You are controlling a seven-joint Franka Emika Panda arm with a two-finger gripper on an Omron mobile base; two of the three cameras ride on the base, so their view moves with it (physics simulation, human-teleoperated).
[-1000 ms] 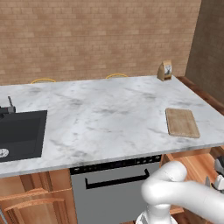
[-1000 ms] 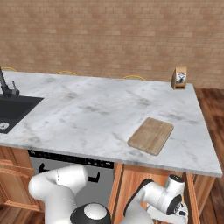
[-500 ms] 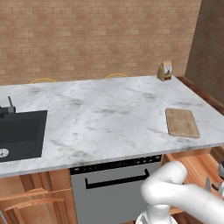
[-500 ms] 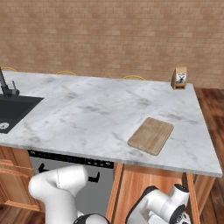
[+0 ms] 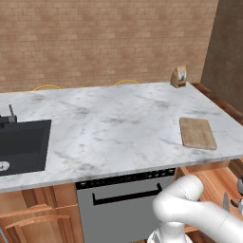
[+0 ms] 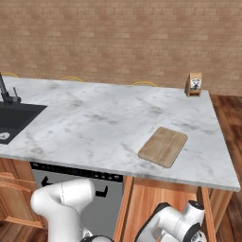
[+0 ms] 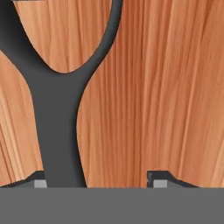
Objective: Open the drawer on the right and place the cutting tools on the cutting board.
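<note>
Paper bag (image 5: pixel 179 77) beyond cutting board (image 5: pixel 197 133)

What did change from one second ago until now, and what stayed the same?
The arm sank lower into the open drawer; the gripper now straddles a dark cutting tool, jaws apart. The cutting board, paper bag and sink stayed put.

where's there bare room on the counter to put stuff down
Most of the marble counter is bare: the wide middle stretch between the sink on the left and the cutting board on the right. The cutting board itself has nothing on it. The far right corner holds a small brown bag. No crowded spot shows on top.
</note>
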